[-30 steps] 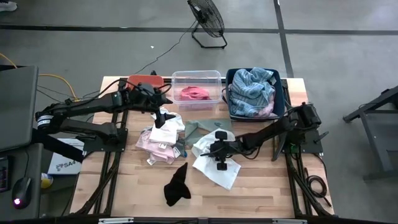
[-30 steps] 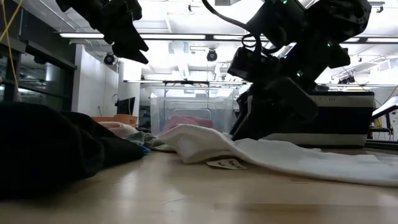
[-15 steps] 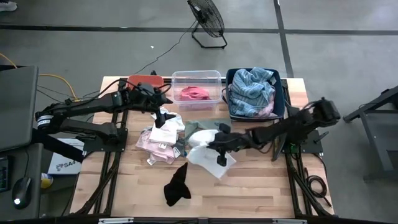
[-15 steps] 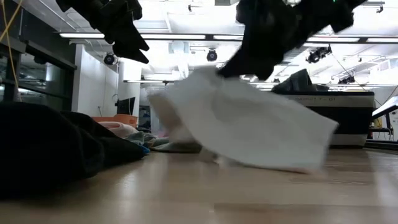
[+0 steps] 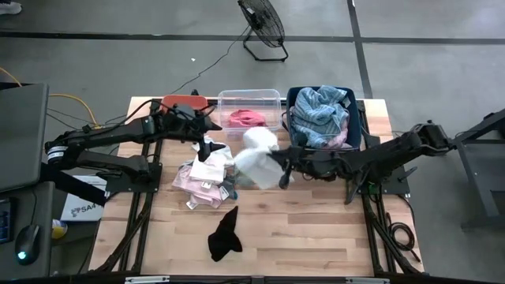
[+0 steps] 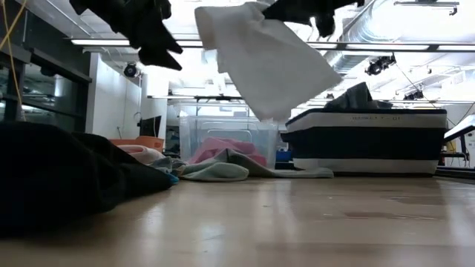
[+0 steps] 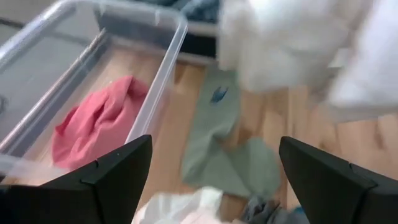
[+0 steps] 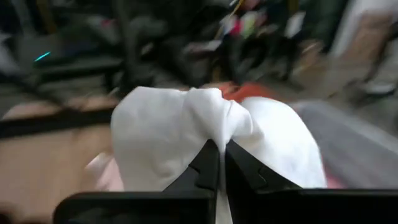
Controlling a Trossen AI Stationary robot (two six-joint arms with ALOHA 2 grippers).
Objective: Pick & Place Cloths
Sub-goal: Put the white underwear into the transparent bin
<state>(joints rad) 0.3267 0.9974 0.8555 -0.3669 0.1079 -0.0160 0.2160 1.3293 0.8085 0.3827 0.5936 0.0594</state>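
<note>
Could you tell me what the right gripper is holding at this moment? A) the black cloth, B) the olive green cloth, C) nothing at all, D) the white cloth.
D: the right gripper is shut on the white cloth, which hangs lifted clear of the table near the clear bin.

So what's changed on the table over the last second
The right tool shut on the white cloth, lifted it off the table and swung it toward the clear bin; it now hangs in the air, uncovering the olive green cloth. The left tool stayed open above the pale pink cloth. The black cloth and the bins' contents did not move.
</note>
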